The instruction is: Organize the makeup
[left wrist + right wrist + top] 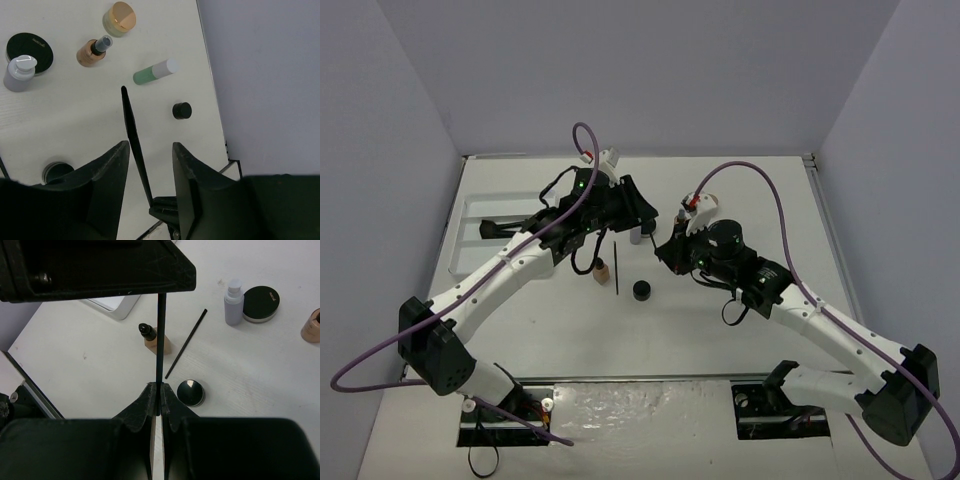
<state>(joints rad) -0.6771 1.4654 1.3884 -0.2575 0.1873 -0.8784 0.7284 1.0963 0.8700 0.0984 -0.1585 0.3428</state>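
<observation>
My right gripper [161, 386] is shut on the lower end of a thin black brush [161, 340] and holds it above the table. My left gripper [150, 147] is open, and the same brush [132, 135] passes between its jaws without touching them. In the top view the two grippers meet mid-table, left [642, 215] and right [670, 245]. Below lie a second black pencil [186, 343], a beige bottle [154, 339] and a black pot [190, 392].
A grey bottle [233, 302] and a black compact [260, 303] stand further off. A green-white tube [156, 72], small black cap [182, 110], gold-lidded pot [119, 19] and copper bottle [93, 51] lie near the wall. The white tray [485, 215] sits at the left.
</observation>
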